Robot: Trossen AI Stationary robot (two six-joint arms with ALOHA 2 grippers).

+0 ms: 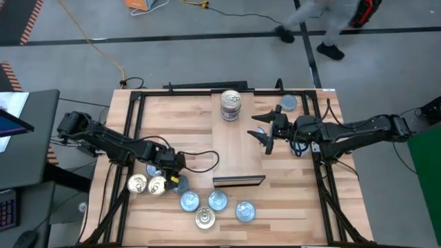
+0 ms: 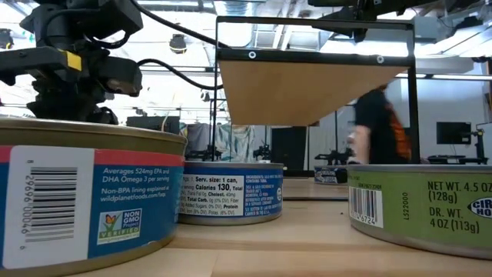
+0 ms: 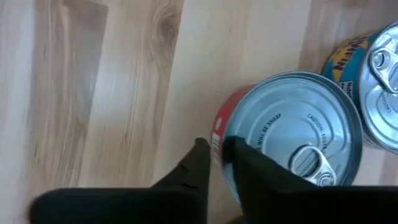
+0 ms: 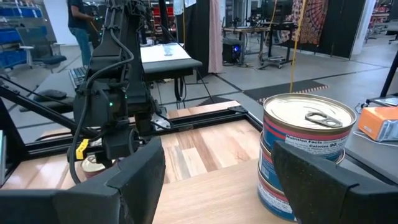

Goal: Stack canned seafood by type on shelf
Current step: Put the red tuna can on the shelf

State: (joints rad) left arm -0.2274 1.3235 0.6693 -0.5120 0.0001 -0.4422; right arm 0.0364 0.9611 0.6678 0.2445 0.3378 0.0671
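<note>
1. While the right arm just hangs there, the left gripper (image 1: 173,172) is down at the near-left part of the striped wood tabletop (image 1: 303,207), in among the loose tins.
2. From the left wrist view, its fingers (image 3: 186,174) are drawn nearly together, with the rim of a red-sided tin (image 3: 292,124) sitting in the narrow gap. One finger is outside the wall and the other lies over the silver pull-tab lid. Looks like a pinch on the rim to me.
3. Just beside that tin is another one with a blue-and-yellow label (image 3: 373,68), also pull-tab up.
4. Two gold-topped tins (image 1: 147,184) sit side by side right next to the left gripper. Four more tins (image 1: 218,200) are spread along the near edge, mostly light-blue tops with one gold.
5. The right gripper (image 1: 265,132) hovers over the shelf (image 1: 238,148), jaws wide apart and holding nothing.
6. A stack of tins (image 1: 231,105) stands upright at the far end of the shelf. From the right wrist view it's behind that gripper's right finger, farther off, with a silver top and red and blue labels (image 4: 305,149).
7. One light-blue tin (image 1: 289,103) sits alone at the far right, near the right arm.
8. The low view is mostly tin labels up close: a blue one (image 2: 92,200) and a green one (image 2: 423,204).
</note>
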